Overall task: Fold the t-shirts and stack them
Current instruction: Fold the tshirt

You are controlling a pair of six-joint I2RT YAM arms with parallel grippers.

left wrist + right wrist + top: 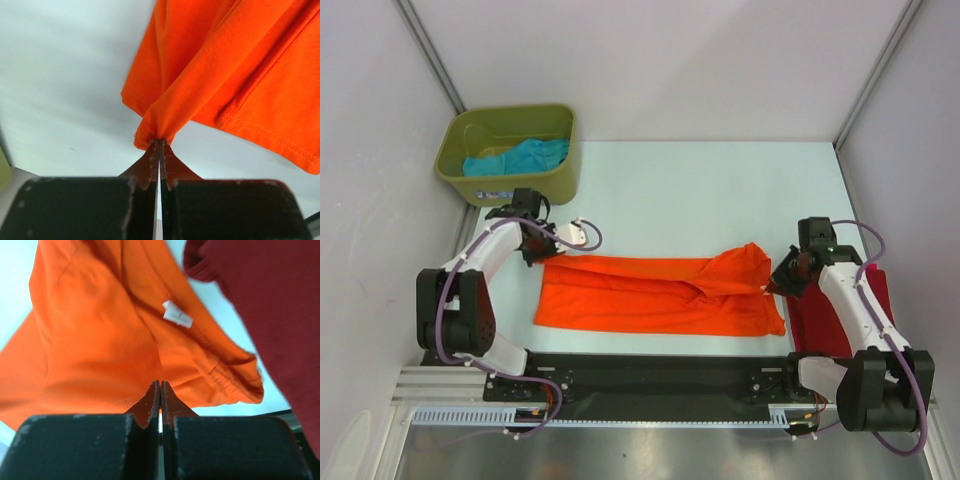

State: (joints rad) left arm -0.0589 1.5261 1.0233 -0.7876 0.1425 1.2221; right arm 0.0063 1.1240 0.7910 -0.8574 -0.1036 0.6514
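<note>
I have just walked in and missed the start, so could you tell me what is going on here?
Both tools hold the orange t-shirt, which lies stretched sideways across the table. The left tool is shut on a hem corner, the right tool on cloth at the neck end. A dark red t-shirt lies at the table's right edge; a teal t-shirt sits in the olive-green bin.

Orange t-shirt (650, 295); dark red t-shirt (810, 326); teal t-shirt (522, 157); olive bin (572, 150).

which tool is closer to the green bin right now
Left. The left tool is close in front of the green bin, pinching the orange shirt; the right tool is across the table, beside the dark red shirt.
</note>
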